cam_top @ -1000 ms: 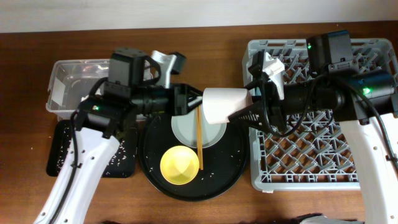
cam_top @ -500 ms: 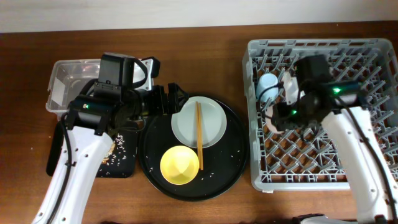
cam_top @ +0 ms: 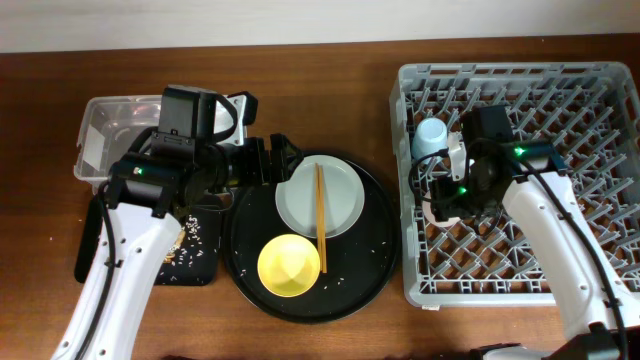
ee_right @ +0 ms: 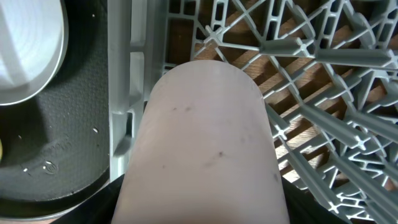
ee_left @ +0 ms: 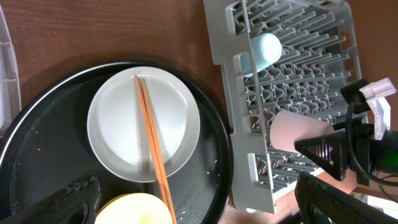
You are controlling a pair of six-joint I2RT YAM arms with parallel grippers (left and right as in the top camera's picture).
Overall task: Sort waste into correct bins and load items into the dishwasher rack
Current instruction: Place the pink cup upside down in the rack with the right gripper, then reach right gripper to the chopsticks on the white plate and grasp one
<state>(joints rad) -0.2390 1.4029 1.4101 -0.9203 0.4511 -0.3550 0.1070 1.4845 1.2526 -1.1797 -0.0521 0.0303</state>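
My right gripper hangs over the left part of the grey dishwasher rack, shut on the pink cup, which is upside down between the fingers; the cup also shows in the left wrist view. A light blue cup lies in the rack's back left corner. My left gripper is open and empty at the round tray's back left edge. The grey-green plate carries two chopsticks. In front of the plate sits the yellow bowl.
Plate and bowl rest on a large round black tray sprinkled with rice grains. The clear tub stands at the back left, and the shallow black tray with rice lies in front of it, partly under my left arm.
Both grippers were on the pink cup above the plate. The left one let go, opened wide and drew back left. The right one carried the cup over the rack.
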